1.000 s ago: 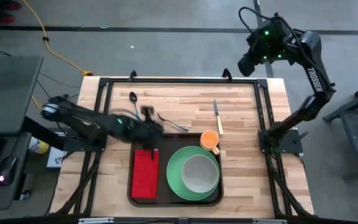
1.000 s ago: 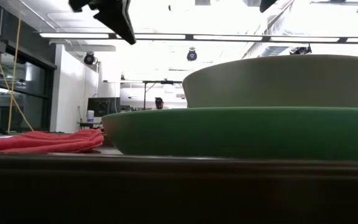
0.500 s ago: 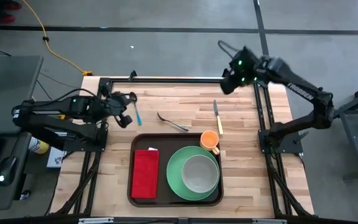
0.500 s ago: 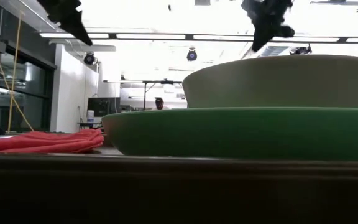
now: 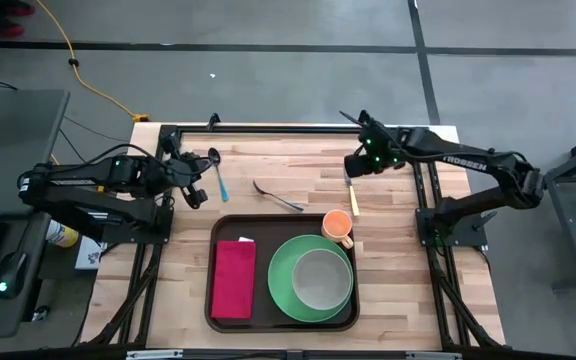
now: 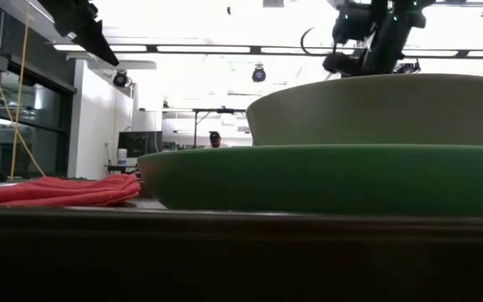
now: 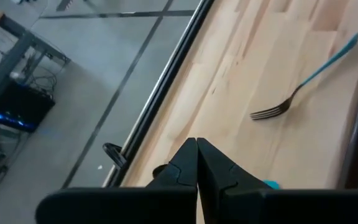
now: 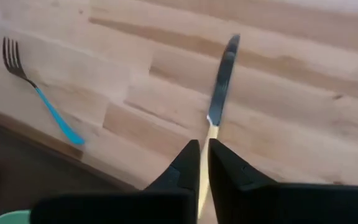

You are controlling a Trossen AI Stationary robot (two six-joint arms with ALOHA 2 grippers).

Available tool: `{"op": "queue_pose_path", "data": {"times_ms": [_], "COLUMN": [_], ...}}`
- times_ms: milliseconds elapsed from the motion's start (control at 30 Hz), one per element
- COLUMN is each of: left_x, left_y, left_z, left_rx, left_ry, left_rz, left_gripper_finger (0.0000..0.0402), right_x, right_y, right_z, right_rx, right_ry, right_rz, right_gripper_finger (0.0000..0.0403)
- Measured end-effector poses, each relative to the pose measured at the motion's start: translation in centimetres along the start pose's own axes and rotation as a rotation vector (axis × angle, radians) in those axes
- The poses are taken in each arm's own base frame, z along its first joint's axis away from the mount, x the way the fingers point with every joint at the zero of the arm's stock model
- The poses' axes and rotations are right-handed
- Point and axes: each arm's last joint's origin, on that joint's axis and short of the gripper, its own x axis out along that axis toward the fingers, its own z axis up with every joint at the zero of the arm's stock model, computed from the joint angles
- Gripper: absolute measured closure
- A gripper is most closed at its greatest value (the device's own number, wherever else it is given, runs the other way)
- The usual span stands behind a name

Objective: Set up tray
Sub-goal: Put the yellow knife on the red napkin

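Observation:
The dark brown tray [image 5: 268, 318] lies at the table's near middle. On it lie a red napkin [image 5: 232, 279] and a green plate [image 5: 284, 285] with a pale bowl [image 5: 320, 278]. An orange cup [image 5: 337, 226] stands at the tray's far rim. A yellow-handled knife [image 5: 350, 189], a fork [image 5: 276, 196] and a blue-handled spoon [image 5: 218, 172] lie on the bare wood farther back. My left gripper [image 5: 197, 186] is shut and empty, left of the spoon. My right gripper [image 8: 202, 151] is shut and hovers over the knife [image 8: 223, 70], above the table.
A black frame rail [image 5: 288, 130] runs along the table's far edge and down both sides. Bare wood lies between fork and knife [image 5: 313, 175]. In the low view the plate [image 6: 325, 176] and bowl [image 6: 376, 109] fill the foreground, with the napkin [image 6: 57, 190] at the left.
My left gripper has gone from over the napkin's far end toward the table's far left and now stays beside the spoon. My right arm has swung down from beyond the far right corner to just over the knife. The things on the table have not moved.

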Motion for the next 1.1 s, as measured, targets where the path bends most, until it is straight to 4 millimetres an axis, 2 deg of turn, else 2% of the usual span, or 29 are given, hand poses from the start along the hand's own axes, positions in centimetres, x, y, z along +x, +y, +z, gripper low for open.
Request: {"op": "queue_pose_path", "data": {"times_ms": [100, 233, 367, 467, 733, 1100], "left_x": [0.0, 0.0, -0.2, -0.4, -1.4, -1.7], "left_y": [0.0, 0.0, 0.1, 0.2, 1.0, 1.3], "left_z": [0.0, 0.0, -0.1, -0.2, -0.8, -1.0], "left_rx": [0.036, 0.103, 0.114, 0.128, 0.125, 0.113], "left_ry": [-0.001, -0.001, -0.005, -0.013, -0.057, -0.073], "left_rz": [0.008, -0.005, -0.017, -0.034, -0.036, -0.037], "left_gripper_finger": [0.0371, 0.0371, 0.0371, 0.0371, 0.0371, 0.0371], "right_x": [1.1, 2.1, 2.8, 3.5, 7.3, 8.1], "right_y": [-0.5, -0.5, -0.7, -0.6, 0.2, 0.1], "right_z": [-0.6, -0.9, -1.1, -1.1, -2.1, -2.4], "right_rx": [0.037, 0.076, 0.110, 0.118, 0.098, 0.115], "right_ry": [0.039, 0.048, 0.059, 0.083, 0.202, 0.187], "right_rz": [0.023, 0.099, 0.073, 0.062, -0.020, -0.096], "right_gripper_finger": [0.0366, 0.0308, 0.0257, 0.0235, 0.0237, 0.0245]}}
